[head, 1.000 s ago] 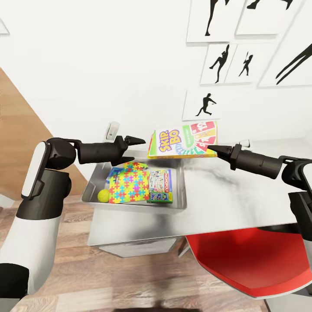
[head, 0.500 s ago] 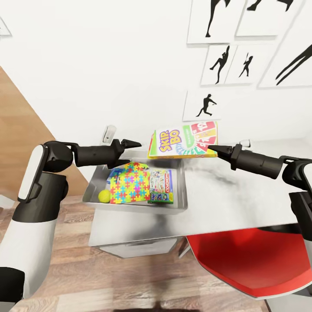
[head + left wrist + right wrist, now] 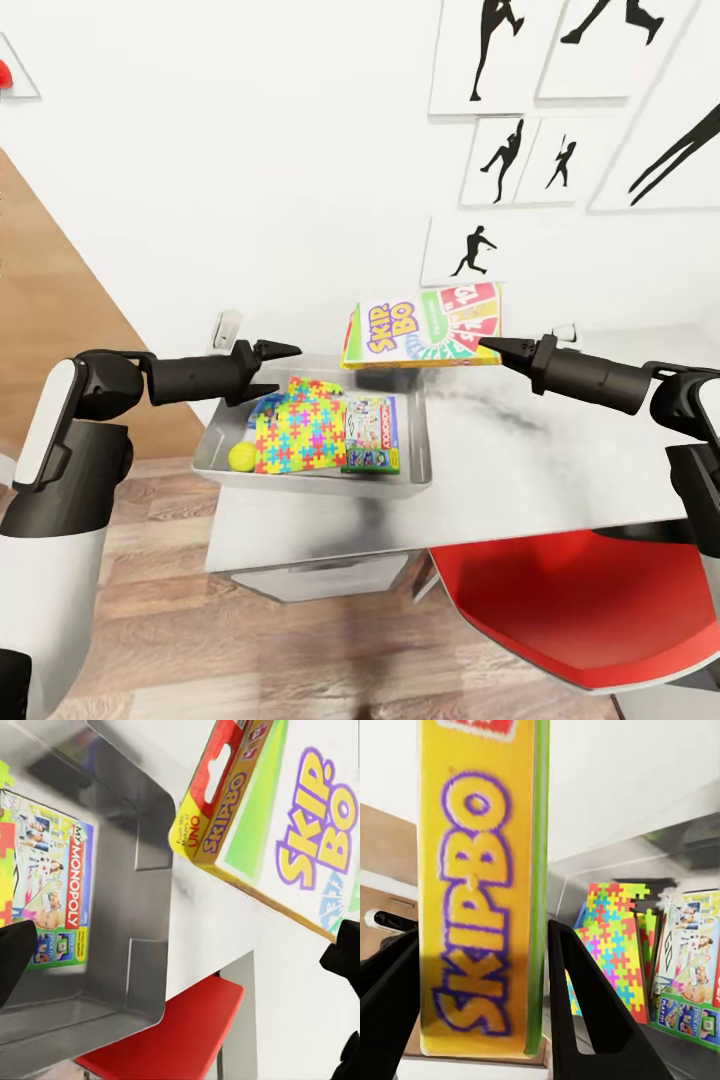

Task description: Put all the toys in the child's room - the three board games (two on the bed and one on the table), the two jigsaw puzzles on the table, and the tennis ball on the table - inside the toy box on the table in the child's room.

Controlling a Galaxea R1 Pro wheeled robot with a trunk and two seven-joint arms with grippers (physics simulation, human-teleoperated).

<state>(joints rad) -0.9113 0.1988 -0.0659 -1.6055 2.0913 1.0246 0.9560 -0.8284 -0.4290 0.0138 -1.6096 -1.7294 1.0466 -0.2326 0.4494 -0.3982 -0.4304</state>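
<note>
Right fingers [image 3: 490,346] clamp Skip-Bo box [image 3: 422,323] above toy box [image 3: 225,467] far rim; left fingers [image 3: 283,350] spread, empty

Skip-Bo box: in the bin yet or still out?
Out. The Skip-Bo box is held by the right gripper in the air above the toy box's far rim; the Monopoly box already lies inside.

The left arm reaches forward and a bit to the right, held flat and low. Its left gripper [image 3: 272,351] is open, with nothing between the two black fingers [image 3: 13,958]. The right arm reaches in from the right side, pointing left. The right gripper [image 3: 487,345] is closed, its two black fingers [image 3: 577,1005] pinching the game box [image 3: 424,322] by its edge and holding it up in the air.
</note>
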